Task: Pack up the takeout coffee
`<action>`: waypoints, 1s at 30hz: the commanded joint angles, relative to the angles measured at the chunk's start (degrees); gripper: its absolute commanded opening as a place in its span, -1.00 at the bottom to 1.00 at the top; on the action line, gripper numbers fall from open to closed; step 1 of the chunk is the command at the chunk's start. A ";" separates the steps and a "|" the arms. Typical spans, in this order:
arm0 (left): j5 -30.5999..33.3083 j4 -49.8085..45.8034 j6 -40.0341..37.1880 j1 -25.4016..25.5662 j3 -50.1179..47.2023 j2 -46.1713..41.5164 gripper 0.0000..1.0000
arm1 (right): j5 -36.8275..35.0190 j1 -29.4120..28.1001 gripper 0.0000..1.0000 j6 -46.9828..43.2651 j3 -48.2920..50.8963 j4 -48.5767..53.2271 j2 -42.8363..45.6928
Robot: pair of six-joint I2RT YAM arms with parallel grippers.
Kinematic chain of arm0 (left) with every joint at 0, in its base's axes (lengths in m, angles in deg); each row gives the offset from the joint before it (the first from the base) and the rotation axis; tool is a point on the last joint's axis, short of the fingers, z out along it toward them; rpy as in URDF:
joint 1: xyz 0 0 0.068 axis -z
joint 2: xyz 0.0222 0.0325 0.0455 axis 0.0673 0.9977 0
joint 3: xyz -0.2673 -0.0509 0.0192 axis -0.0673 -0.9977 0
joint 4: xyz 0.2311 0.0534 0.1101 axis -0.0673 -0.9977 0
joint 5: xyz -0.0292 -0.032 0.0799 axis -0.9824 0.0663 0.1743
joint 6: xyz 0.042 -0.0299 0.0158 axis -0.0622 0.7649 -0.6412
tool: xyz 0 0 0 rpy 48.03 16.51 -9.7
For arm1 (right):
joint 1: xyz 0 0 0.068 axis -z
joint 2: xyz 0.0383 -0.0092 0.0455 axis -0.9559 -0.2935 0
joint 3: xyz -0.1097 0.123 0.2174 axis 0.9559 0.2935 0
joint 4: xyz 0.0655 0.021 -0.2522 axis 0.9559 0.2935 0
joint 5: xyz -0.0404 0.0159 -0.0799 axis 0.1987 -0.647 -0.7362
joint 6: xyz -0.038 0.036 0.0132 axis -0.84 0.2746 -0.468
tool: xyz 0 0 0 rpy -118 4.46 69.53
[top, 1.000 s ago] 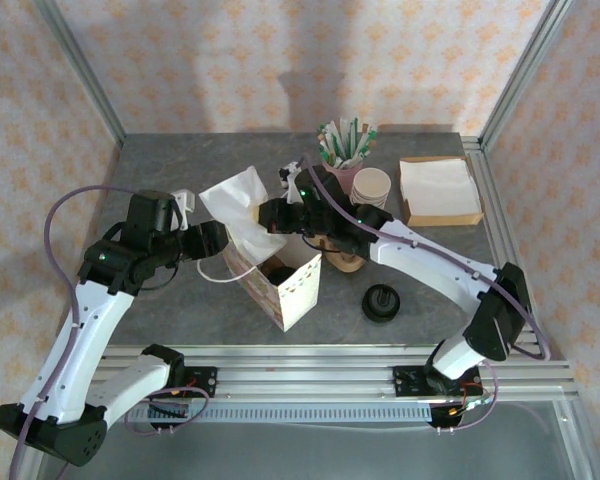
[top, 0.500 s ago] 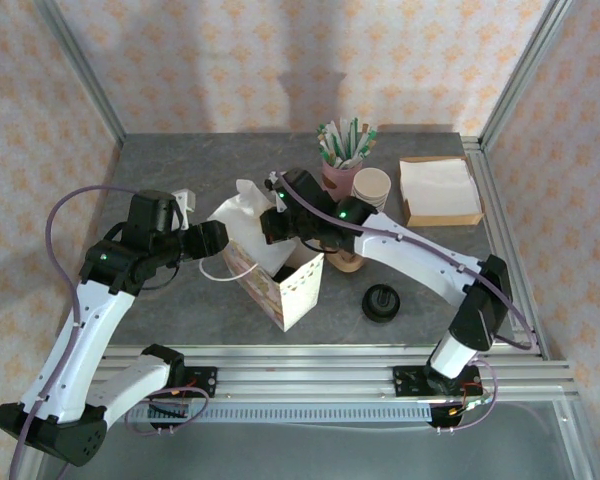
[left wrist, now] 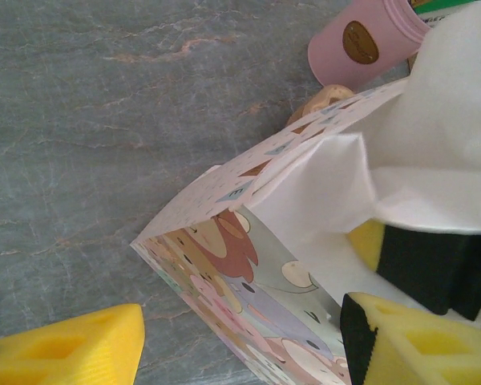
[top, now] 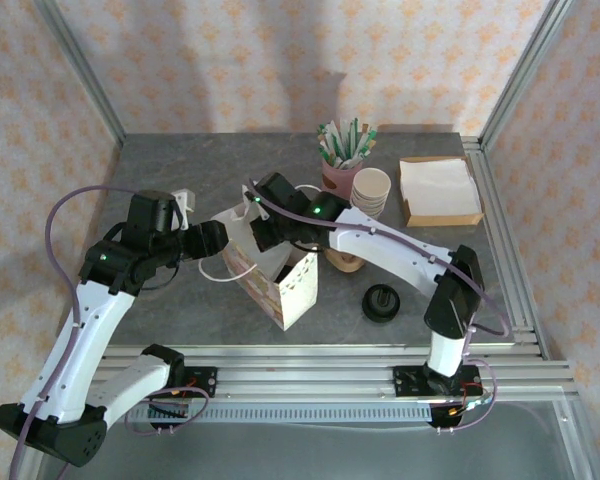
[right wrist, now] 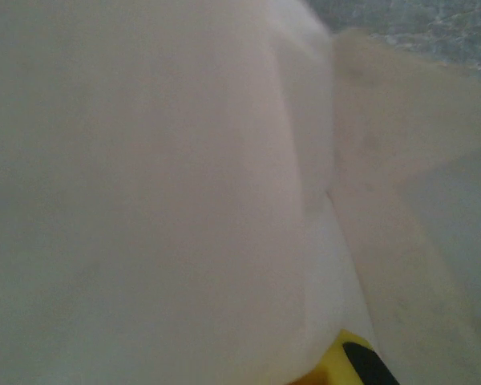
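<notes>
While left pincer (top: 215, 240) gapes wide, empty, astride bag's (top: 298, 290) left rim, likely steadying it | right pincer (top: 264, 236) buried in tissue (left wrist: 433, 120) inside, grip untellable | coffee hidden, probably under tissue in bag.

bag (top: 292, 292) mouth: blocked by tissue (left wrist: 441, 152), right arm (top: 380, 245) | table (top: 170, 170) left-rear: free

Legible text, numbers, brands: none.
Pink cup (left wrist: 367, 38): round brown emblem on the side, toward 1 o'clock in the left wrist view; no letters readable in it.
Paper bag (left wrist: 242, 277): printed cartoon figures and small triangles, toward 6 o'clock in the same view; no words.
</notes>
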 commanded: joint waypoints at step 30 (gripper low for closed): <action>1.66 -1.57 -0.71 0.40 -0.31 -1.29 0.33 | -2.76 -1.15 0.06 6.21 2.96 -8.84 12.78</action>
